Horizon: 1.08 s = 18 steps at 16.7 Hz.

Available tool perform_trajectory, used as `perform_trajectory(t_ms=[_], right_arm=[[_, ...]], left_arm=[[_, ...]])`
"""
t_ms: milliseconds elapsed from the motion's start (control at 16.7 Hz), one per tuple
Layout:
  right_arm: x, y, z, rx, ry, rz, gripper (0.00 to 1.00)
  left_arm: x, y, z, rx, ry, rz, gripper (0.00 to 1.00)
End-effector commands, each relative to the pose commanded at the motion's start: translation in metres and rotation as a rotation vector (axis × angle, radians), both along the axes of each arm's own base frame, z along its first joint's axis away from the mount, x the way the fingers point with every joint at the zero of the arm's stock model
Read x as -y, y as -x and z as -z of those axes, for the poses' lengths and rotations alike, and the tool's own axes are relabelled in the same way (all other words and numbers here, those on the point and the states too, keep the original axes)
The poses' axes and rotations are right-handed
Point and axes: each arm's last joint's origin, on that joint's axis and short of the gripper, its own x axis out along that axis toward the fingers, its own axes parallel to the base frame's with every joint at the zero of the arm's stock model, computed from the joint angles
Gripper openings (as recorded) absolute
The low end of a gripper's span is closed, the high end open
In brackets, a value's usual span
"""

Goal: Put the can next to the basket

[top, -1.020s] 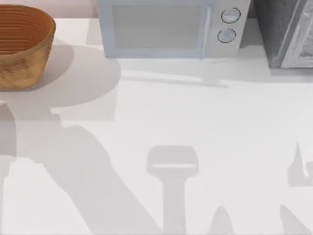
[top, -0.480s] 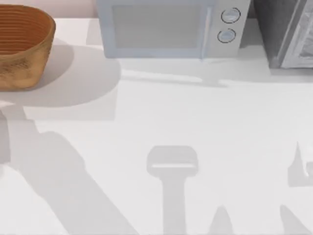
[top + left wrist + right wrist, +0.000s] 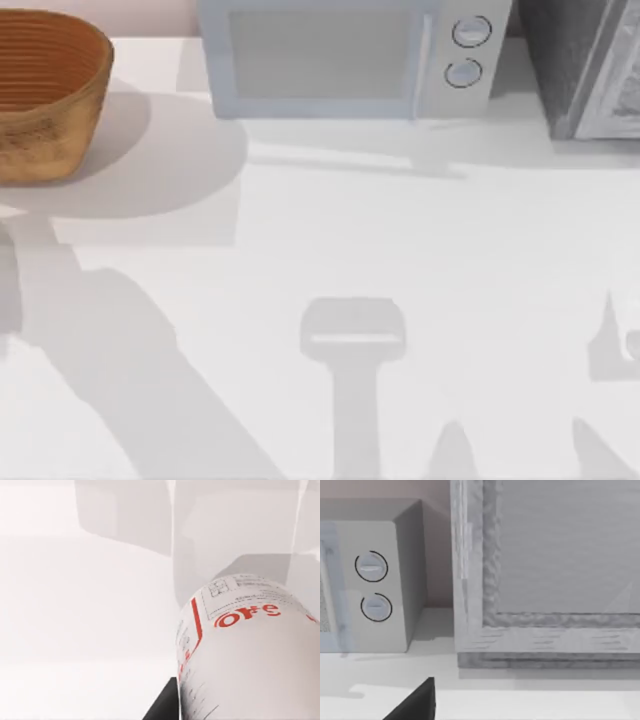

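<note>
The can (image 3: 250,650) looms close to the left wrist camera, cut off; the basket (image 3: 45,95) sits left of the microwave (image 3: 340,60), and I cannot tell either gripper's jaw state.

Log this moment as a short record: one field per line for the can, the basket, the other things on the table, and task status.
can: white with red lettering, close in front of the left wrist camera, apparently carried by the left arm
basket: orange-brown wicker, upright at the table's far left corner
microwave: at the back edge, middle, two round dials
grey framed box: back right corner
table: white, crossed by arm shadows
task status: can not yet set down beside the basket
</note>
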Motion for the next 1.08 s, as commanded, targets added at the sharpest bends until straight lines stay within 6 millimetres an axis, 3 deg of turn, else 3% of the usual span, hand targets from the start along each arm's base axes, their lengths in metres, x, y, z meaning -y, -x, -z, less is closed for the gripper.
perform_trajectory(t_ms=[180,420,1080], right_arm=[[0.000,0.000,0.000,0.000,0.000,0.000,1.00],[0.000,0.000,0.000,0.000,0.000,0.000,1.00],[0.000,0.000,0.000,0.000,0.000,0.000,1.00]], left_arm=[[0.022,-0.010,0.003,-0.008,-0.013,0.019,0.00],[0.023,-0.011,0.003,-0.008,-0.014,0.020,0.00],[0.023,-0.011,0.003,-0.008,-0.014,0.020,0.83]])
